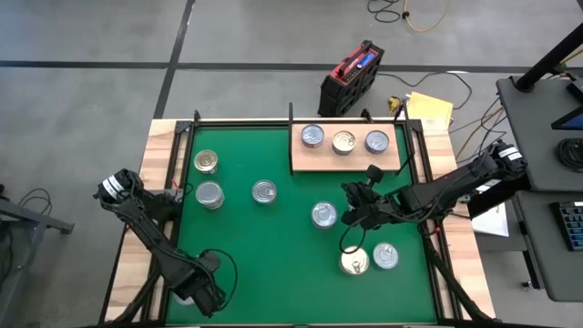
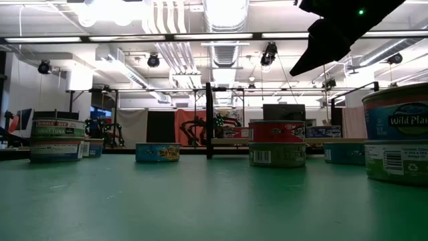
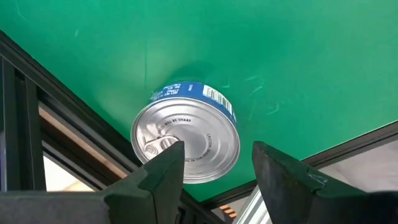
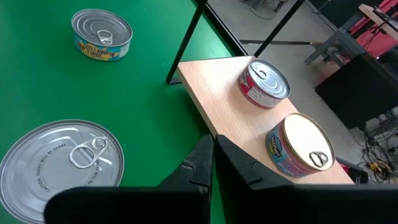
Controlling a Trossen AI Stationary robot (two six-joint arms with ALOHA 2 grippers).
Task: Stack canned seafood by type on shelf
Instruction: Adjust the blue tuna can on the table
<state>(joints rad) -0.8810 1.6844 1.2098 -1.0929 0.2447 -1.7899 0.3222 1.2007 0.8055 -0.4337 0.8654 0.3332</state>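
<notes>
Three cans (image 1: 343,140) on the shelf (image 1: 301,160) already — more scattered on the green worktop (image 1: 273,246). One silver-lidded can (image 3: 185,148) sitting flat just under the left end effector (image 3: 217,168), fingers apart, gripping nothing. Right end effector (image 1: 357,202) pinched tight, empty — hanging near the shelf.

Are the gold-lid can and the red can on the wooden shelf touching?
Apart. The right wrist view shows bare shelf between the red can and the gold-lid can.

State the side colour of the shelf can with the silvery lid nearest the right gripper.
Red, on the can; right wrist view.
</notes>
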